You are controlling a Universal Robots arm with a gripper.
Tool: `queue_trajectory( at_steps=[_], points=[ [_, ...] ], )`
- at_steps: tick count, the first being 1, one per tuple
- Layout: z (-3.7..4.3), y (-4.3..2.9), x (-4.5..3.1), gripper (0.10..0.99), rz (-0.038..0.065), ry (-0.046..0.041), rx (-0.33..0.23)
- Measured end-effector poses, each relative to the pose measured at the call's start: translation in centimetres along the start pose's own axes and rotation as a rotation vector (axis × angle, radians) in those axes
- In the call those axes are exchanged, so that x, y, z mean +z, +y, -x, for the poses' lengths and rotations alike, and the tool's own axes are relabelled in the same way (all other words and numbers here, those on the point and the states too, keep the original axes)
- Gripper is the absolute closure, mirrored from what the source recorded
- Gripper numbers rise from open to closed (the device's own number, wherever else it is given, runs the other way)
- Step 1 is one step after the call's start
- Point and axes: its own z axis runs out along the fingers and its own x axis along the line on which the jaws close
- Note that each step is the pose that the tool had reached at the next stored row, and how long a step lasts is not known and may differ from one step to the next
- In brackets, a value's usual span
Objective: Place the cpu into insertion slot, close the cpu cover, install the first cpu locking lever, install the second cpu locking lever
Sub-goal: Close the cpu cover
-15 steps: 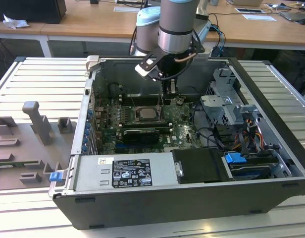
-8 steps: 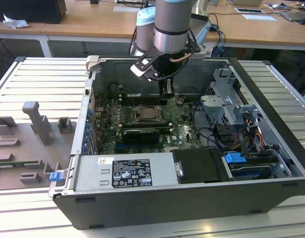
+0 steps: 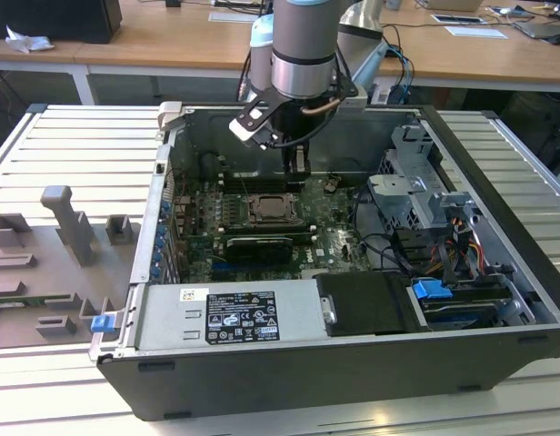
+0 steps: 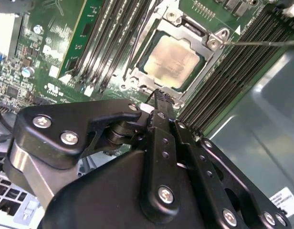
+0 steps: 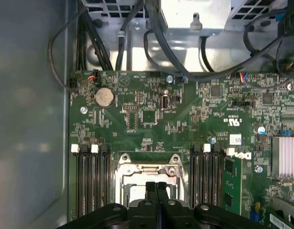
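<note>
Item: cpu (image 4: 172, 59), square, so showing no long axis. It is lying flat, face up, in the insertion slot (image 4: 133, 76), its edges running parallel with the memory slots (image 4: 109, 43). The cpu cover (image 4: 187, 29) is lying down around it, framing the face.

Gripper (image 4: 159, 98): fingers pressing together on nothing, hanging over the socket's edge.

Setting: the green motherboard (image 5: 152, 119) is sitting inside an open computer case (image 3: 498, 227) on a slatted metal table (image 3: 71, 127). Wooden desks (image 3: 171, 41) are standing behind.
</note>
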Motion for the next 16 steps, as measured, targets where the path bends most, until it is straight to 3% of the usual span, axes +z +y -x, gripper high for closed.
queue_trajectory(
  at_steps=[1,4,7,9,16],
  points=[
    [0.00,-0.15,0.59,0.980,0.000,0.0000,0.000],
    [0.00,-0.33,1.19,0.980,0.000,0.0002,-0.004],
    [-0.04,-0.85,1.28,0.980,0.000,0.0001,-0.004],
    [-0.08,-1.60,1.32,0.980,0.000,0.0002,-0.005],
    [-0.11,-2.28,1.40,0.980,0.000,0.0002,-0.005]
  ],
)
